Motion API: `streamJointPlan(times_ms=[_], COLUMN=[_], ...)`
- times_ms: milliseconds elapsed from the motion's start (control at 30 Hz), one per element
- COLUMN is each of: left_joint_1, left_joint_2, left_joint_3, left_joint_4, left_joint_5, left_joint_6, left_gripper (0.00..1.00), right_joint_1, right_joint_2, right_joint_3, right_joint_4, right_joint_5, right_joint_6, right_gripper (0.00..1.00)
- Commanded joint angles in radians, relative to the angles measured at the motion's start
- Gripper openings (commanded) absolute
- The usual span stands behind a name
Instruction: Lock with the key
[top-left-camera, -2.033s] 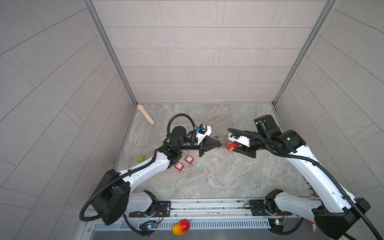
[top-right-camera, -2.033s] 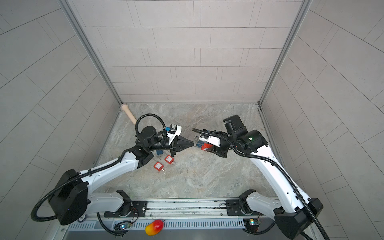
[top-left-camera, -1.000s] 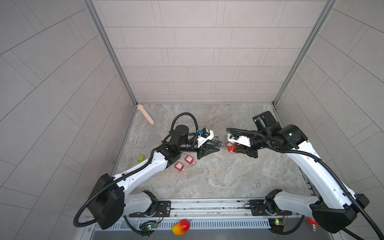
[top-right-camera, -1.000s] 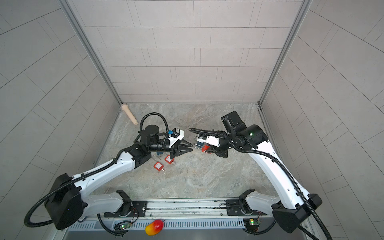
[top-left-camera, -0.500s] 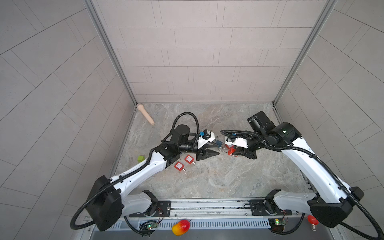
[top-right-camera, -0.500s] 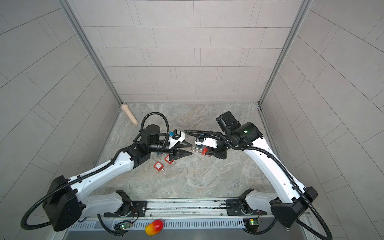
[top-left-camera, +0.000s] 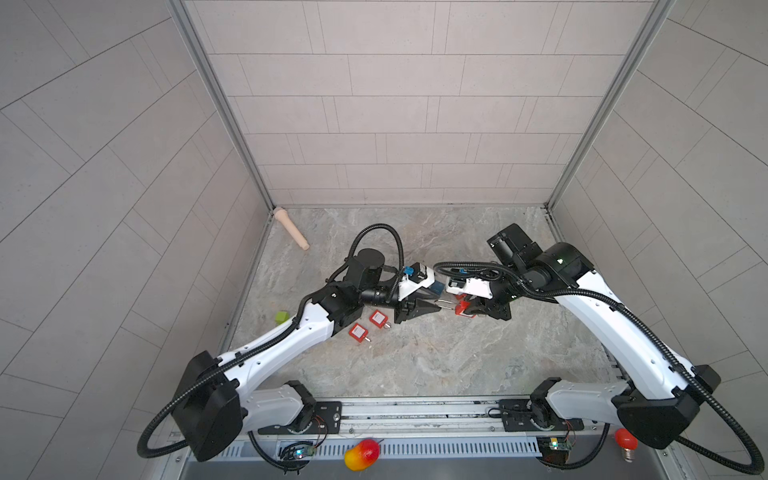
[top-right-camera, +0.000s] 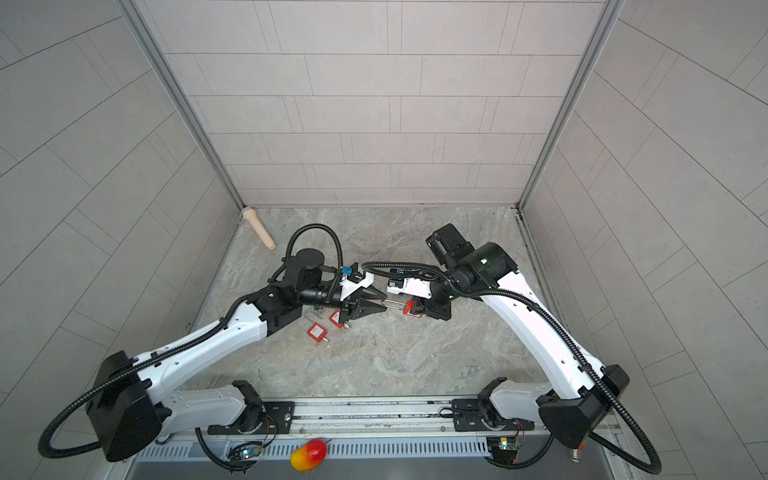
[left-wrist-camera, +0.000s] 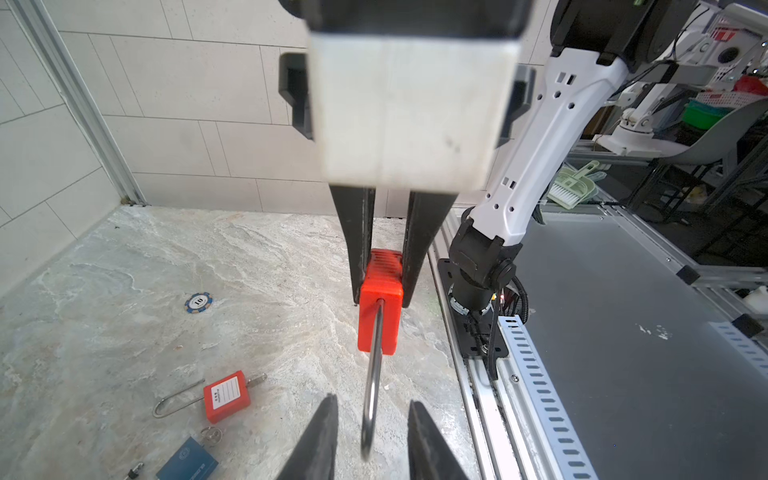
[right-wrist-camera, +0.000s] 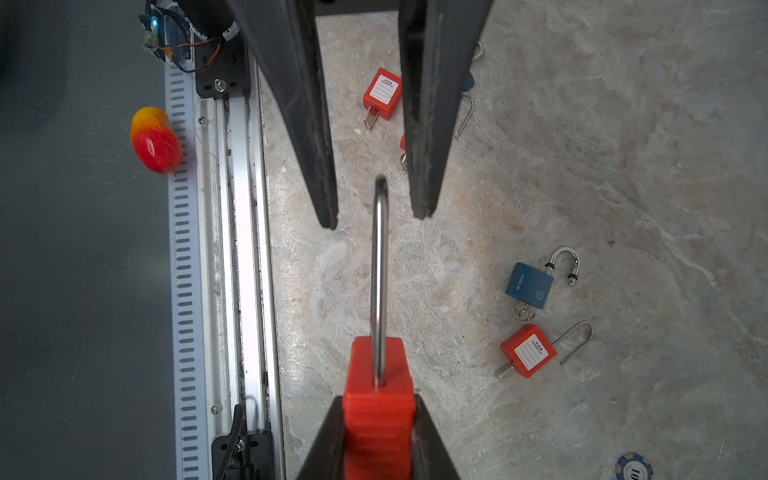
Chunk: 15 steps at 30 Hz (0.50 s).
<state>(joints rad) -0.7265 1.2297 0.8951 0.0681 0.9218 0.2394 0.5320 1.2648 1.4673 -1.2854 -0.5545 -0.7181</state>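
Left wrist view showed a red padlock held off the marble table, between the two arms. Its body was a bright red plastic block, ribbed at the gripped end, and a long, thin silver shackle ran out of the other end, seen edge-on as a narrow loop. The right gripper was clamped on the sides of the red body. The left gripper stood partly open, black fingertips either side of the shackle's rounded end, a gap showing on each side. In both top views the padlock sat near the table's middle.
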Motion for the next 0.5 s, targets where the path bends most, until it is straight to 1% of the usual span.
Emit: streamJointPlan(times_ms=[0,300,367,400,433,467], left_joint_1=[-0.007,-0.017,-0.019,-0.019,-0.019,-0.019], left_joint_2=[0.005,0.028,0.032,0.033,0.036,0.034], left_joint_3=[0.028,0.047,0.047,0.048,0.047,0.045], left_joint_4=[-0.011,-0.012,-0.013,-0.012,-0.012,-0.011], left_joint_5=[0.011,0.003,0.001,0.002,0.006,0.009], left_joint_6=[0.023,0.024,0.021,0.018,0.019,0.021], left_gripper=[0.27,0.19,0.14,0.09,0.04,0.0], right_joint_1=[0.009,0.023,0.023,0.026,0.025,0.026], right_joint_2=[0.002,0.019,0.022,0.023,0.021,0.015], right_joint_3=[0.031,0.049,0.052,0.053,0.05,0.041], right_joint_4=[-0.028,-0.043,-0.044,-0.042,-0.034,-0.018], right_joint_5=[-0.009,-0.002,0.0,0.0,0.001,0.003], right_joint_6=[-0.008,-0.006,-0.005,-0.006,-0.01,-0.013], right_gripper=[0.03,0.03,0.03,0.04,0.05,0.09])
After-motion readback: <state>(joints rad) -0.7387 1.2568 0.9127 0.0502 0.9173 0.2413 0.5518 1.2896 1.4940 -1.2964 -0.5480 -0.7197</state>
